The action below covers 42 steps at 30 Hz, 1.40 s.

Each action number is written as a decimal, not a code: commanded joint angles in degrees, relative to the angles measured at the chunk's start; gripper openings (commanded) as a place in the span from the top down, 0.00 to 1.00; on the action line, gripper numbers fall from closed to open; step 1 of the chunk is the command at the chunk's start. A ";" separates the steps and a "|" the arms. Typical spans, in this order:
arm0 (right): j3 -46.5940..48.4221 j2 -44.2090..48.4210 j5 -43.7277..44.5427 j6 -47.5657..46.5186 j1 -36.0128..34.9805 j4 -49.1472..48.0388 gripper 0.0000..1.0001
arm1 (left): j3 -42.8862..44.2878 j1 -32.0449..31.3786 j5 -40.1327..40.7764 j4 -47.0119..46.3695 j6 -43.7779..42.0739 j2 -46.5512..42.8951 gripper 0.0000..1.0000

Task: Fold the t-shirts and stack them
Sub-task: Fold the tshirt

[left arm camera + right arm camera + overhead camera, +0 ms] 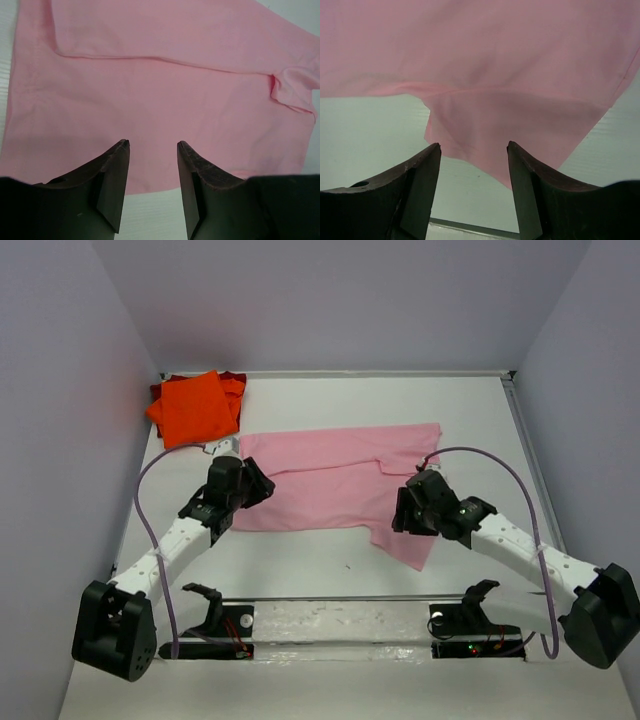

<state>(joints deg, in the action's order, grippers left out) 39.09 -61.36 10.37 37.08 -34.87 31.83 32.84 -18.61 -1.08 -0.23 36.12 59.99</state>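
A robot lab cell: bare pale walls enclose a white table carrying the left arm and right arm

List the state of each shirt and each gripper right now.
pink t-shirt: spread on the table, partly folded, one sleeve sticking out.
orange t-shirt: folded, lying on the dark red one.
dark red t-shirt: under the orange one, only edges showing.
left gripper: open, holding nothing, over the pink t-shirt.
right gripper: open, holding nothing, over the pink t-shirt's near edge.

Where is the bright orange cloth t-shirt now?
In the top view, the folded bright orange cloth t-shirt sits in the far-left corner, on a dark red shirt, beyond the spread light pink shirt.
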 commanded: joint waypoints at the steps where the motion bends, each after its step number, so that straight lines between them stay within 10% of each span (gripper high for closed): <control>1: 5.27 -1.29 1.75 0.62 -4.92 4.36 0.39 | -1.37 -1.08 3.46 -2.05 0.62 1.53 0.48; 19: -3.16 2.49 18.53 41.75 -25.68 23.78 0.40 | -3.40 -1.87 6.09 -1.88 0.18 -2.24 0.48; 30: -0.07 -15.09 20.21 43.43 -26.21 20.56 0.39 | -4.01 -2.39 5.74 -3.20 0.09 -3.12 0.48; 42: 1.42 -12.04 23.02 45.27 -26.21 25.72 0.46 | -4.63 -3.36 5.12 -3.55 -0.08 -4.70 0.48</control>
<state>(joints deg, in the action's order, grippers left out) 38.92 -76.44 29.26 79.79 -60.51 52.95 28.75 -21.43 3.62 -1.52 36.49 56.90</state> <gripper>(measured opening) 0.543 0.523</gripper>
